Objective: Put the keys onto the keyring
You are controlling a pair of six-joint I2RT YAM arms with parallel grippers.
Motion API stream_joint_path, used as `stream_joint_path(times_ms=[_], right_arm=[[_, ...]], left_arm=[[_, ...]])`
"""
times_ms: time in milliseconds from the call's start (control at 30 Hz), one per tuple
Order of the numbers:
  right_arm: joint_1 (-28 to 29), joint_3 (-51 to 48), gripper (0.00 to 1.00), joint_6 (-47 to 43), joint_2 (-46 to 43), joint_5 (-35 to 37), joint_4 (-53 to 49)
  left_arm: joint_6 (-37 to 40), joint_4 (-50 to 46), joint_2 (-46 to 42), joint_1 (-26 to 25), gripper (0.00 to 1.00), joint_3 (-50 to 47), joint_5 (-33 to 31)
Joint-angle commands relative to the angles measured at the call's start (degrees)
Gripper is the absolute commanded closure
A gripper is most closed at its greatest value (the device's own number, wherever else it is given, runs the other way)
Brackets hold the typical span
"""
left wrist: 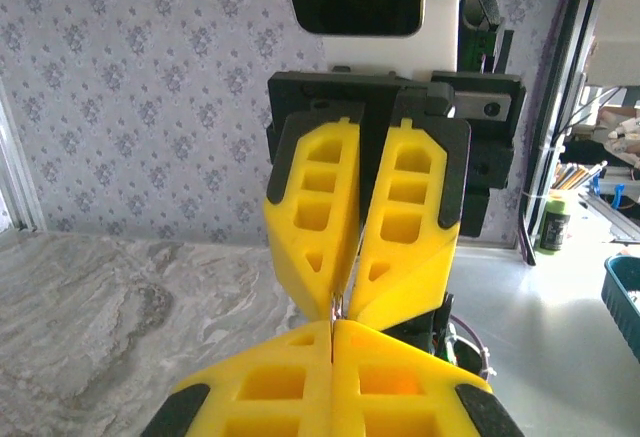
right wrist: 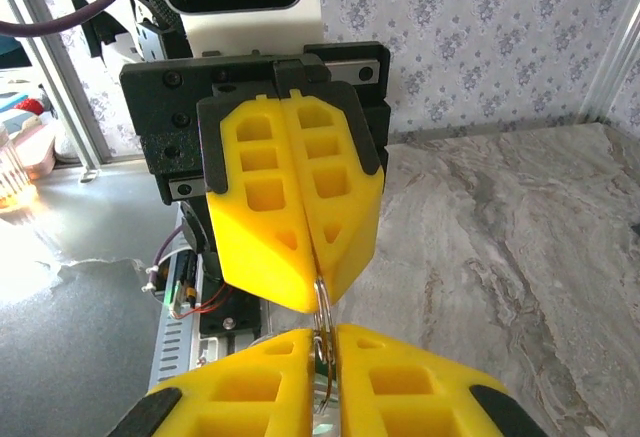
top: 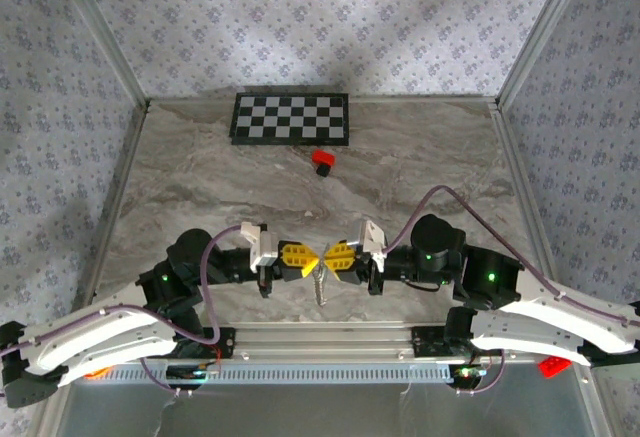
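Note:
My two grippers meet tip to tip high above the table's near edge. The keyring (right wrist: 322, 302), a thin silvery wire loop, is pinched edge-on between them. My left gripper (left wrist: 332, 325) is shut on it, with a sliver of metal (left wrist: 336, 307) showing at its tips. The right gripper (right wrist: 328, 335) has its yellow fingers closed onto the ring's other side, leaving a narrow slit. In the top view the left gripper (top: 308, 260) and right gripper (top: 329, 257) face each other, and the silvery keys (top: 320, 287) hang below them.
A small red block (top: 322, 161) lies on the marble table beyond the grippers, in front of a checkerboard (top: 291, 118) at the back. An aluminium rail (top: 320, 337) runs along the near edge. Patterned walls close in the left, right and back.

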Motion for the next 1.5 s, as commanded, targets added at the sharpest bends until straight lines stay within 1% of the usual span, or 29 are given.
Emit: stream_joint_path(times_ms=[0,100,300,400,700,833,967,1033,1200,1367,1467], right_arm=[[-0.19,-0.12,0.84,0.75,0.41,-1.82,1.8],[-0.15,-0.08,0.79,1.09,1.17,-2.45,2.08],[-0.17,-0.49,0.79,1.33,1.69,-2.74,2.67],[-0.15,-0.72,0.83,1.33,1.5,-2.51,2.68],[-0.24,-0.69,1.0,0.43,1.8,-2.07,1.56],[-0.24,1.25,1.0,-1.54,2.27,-1.35,-2.32],[-0.24,5.95,1.0,-4.47,3.55,0.15,-10.85],[-0.24,9.02,1.0,-6.52,4.95,1.14,-15.93],[-0.24,15.84,1.0,-9.91,9.48,1.97,-26.81],[-0.28,21.81,1.0,-12.16,13.54,2.45,-32.13],[-0.39,23.81,1.0,-12.53,15.39,2.67,-33.37]], left_arm=[[1.13,-0.98,-1.37,-0.39,1.0,2.29,0.92],[1.18,-1.35,-1.9,-0.43,1.0,2.21,0.76],[1.19,-1.01,-1.73,-0.44,1.0,2.35,0.75],[1.14,-0.74,-1.55,-0.45,1.0,2.4,0.83],[1.45,-1.57,-1.34,-0.43,1.0,2.55,0.51],[2.71,-5.94,-1.54,-0.44,1.0,3.66,-2.34],[5.16,-15.79,-1.48,-0.44,0.79,7.08,-6.01],[6.17,-19.66,-1.29,-0.45,0.73,8.51,-6.75],[7.16,-24.77,-0.12,-0.44,0.7,10.94,-7.35],[6.54,-23.19,1.02,-0.45,0.68,10.73,-6.41],[5.99,-22.02,2.06,-0.44,0.66,10.65,-5.71]])
